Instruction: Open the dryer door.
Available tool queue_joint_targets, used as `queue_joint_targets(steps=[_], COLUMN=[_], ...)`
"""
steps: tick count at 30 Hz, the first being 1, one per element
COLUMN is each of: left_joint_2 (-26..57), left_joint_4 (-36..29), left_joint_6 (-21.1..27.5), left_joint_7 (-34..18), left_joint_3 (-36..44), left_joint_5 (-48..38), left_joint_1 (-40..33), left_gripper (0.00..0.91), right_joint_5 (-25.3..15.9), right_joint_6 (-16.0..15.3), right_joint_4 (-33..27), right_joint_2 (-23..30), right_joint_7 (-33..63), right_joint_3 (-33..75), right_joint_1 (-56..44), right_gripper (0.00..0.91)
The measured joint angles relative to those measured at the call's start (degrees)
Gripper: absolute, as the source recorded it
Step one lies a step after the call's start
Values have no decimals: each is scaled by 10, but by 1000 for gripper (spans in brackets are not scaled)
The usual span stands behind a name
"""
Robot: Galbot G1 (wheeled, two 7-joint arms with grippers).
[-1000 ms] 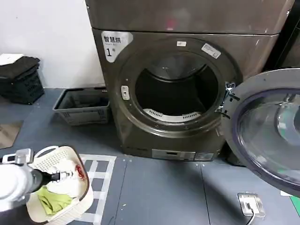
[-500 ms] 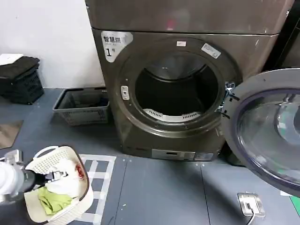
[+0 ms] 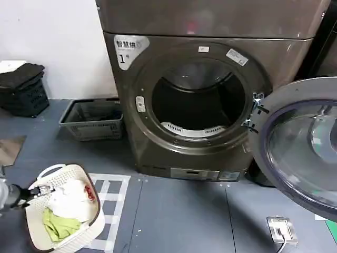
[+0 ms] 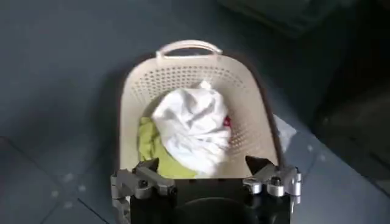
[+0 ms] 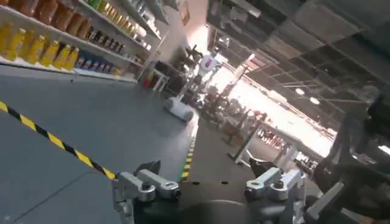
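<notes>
The dryer door (image 3: 304, 150), with its wide chrome rim and dark glass, stands swung wide open on the right, hinged at the bronze-grey machine (image 3: 158, 142) labelled "1" (image 3: 124, 56). The round drum opening (image 3: 199, 100) is uncovered and dark inside. My left gripper (image 3: 45, 188) is low at the far left, over the rim of a cream laundry basket (image 3: 90, 182), far from the door. Seen from the left wrist, that gripper (image 4: 201, 163) is open above the basket (image 4: 183, 76), which holds a white cloth (image 4: 195, 125) and a green cloth (image 4: 148, 141). My right gripper (image 5: 204, 164) is open and holds nothing.
A grey basket (image 3: 93, 118) sits on the floor left of the machine, and a black crate (image 3: 23, 92) stands by the wall. A white grid mat (image 3: 113, 197) lies beside the cream basket. A metal floor plate with a cable (image 3: 281, 229) lies under the open door.
My left arm has drawn back to the left, toward the picture's edge, with its gripper now over the basket's near rim. The door and the machine have not moved.
</notes>
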Motion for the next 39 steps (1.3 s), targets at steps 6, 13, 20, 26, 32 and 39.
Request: queue_joint_targets(steps=[6,13,20,26,32,39], left_joint_2=[-14,-20,-20,-20,-22,-23], left_joint_4=[14,15,18,16,16,14], left_joint_6=[6,10,13,17,17,17], left_joint_7=[0,-1,-1,-3,-3,-3], left_joint_3=[-24,-34,-33,-27,-26,-18], left_joint_5=[-8,-11,-14,-20,-20,-14], left_joint_1=[20,31,31,32,35,30], left_gripper=[907,907,907,907,907,907], right_joint_5=[13,29,36,38,44,37], right_joint_6=[-11,7,29,38,41,32], right_joint_4=[3,2,1,2,4,-5], right_joint_2=[0,-2,2,10,10,11], right_joint_7=[-2,-6,-9,-9,-9,-6], right_joint_3=[9,17,21,15,15,17], right_joint_1=[0,-5,-7,-5,-4,-8], right_gripper=[907,907,907,907,907,907])
